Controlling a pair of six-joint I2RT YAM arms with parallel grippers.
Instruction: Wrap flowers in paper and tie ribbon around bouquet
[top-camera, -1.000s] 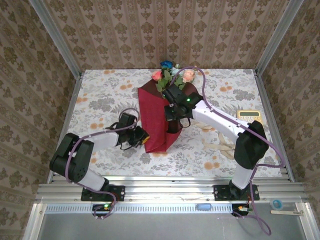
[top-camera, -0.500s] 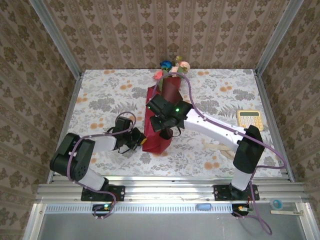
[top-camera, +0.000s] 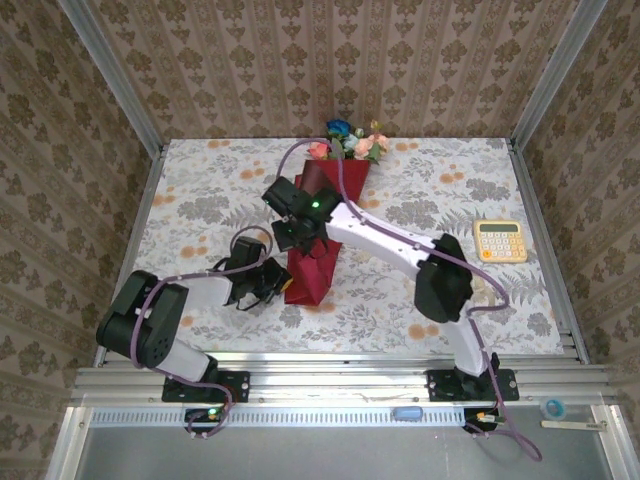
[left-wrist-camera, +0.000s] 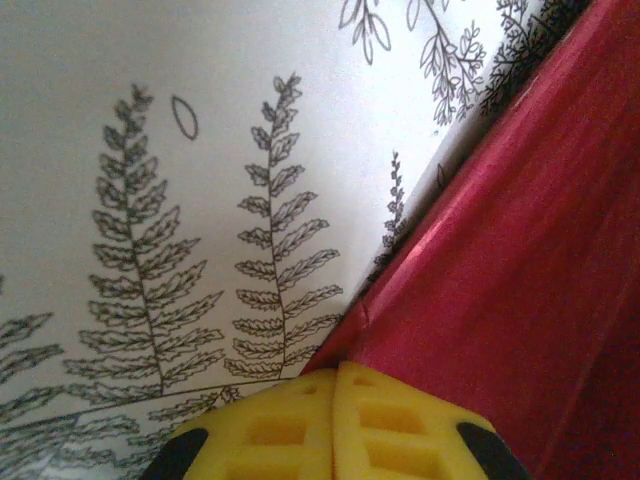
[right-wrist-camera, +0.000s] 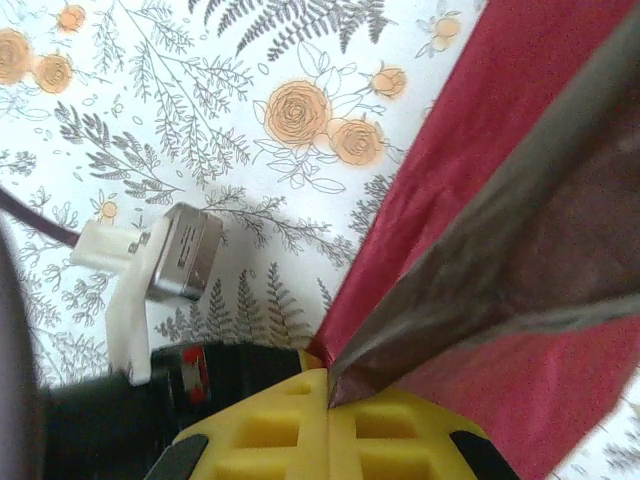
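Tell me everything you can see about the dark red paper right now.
The paper is a thin, dark red sheet folded into a long wrap. It lies on the floral tablecloth, and the flowers stick out of its far end. It looks slightly glossy, with creased edges. The right gripper, shut, pinches a lifted fold on its left side. The left gripper, shut, meets its near left edge; whether it pinches there is unclear.

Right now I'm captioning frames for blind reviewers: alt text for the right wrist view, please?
The right gripper, yellow pads together, pinches a folded edge of the dark red paper spreading across the right side. To the left lies the flower-printed tablecloth, with a black-and-silver device near the pads.
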